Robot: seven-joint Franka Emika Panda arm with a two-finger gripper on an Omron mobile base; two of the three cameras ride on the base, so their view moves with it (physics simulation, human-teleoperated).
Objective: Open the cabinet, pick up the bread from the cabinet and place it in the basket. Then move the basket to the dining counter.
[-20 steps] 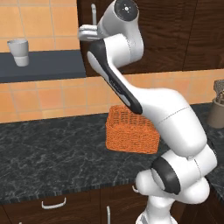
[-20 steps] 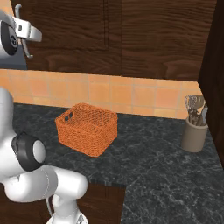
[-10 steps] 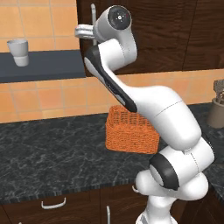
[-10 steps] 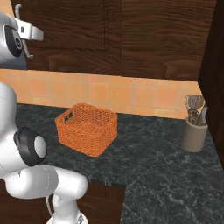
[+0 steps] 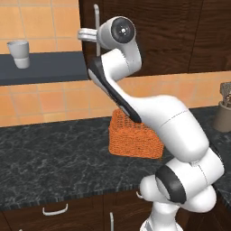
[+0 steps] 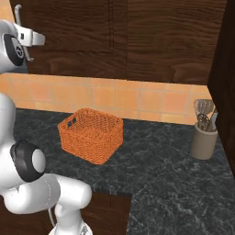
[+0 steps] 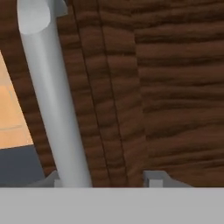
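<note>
The dark brown cabinet (image 5: 158, 36) (image 6: 114, 36) (image 7: 175, 87) has its doors closed. Its silver bar handle (image 5: 96, 13) (image 6: 18, 11) (image 7: 52, 100) runs upright along the left door. My gripper (image 5: 85, 35) (image 6: 40, 39) (image 7: 103, 178) is raised to that handle. In the hand view the bar stands between the fingers, against the left tip, with a gap to the right tip. The orange wicker basket (image 5: 131, 140) (image 6: 92, 133) sits on the black counter, partly behind my arm. The bread is hidden behind the doors. The dining counter is out of view.
A pale cup (image 5: 19, 53) stands on a dark shelf left of the cabinet. A utensil holder (image 6: 204, 135) (image 5: 224, 113) sits at the counter's right end beside a tall dark panel (image 6: 227, 92). Drawers with curved handles (image 5: 55, 210) lie below the black speckled counter (image 5: 45, 158).
My hand has edged slightly left and settled around the handle, and the fingers have drawn closer together. The basket and doors have not moved.
</note>
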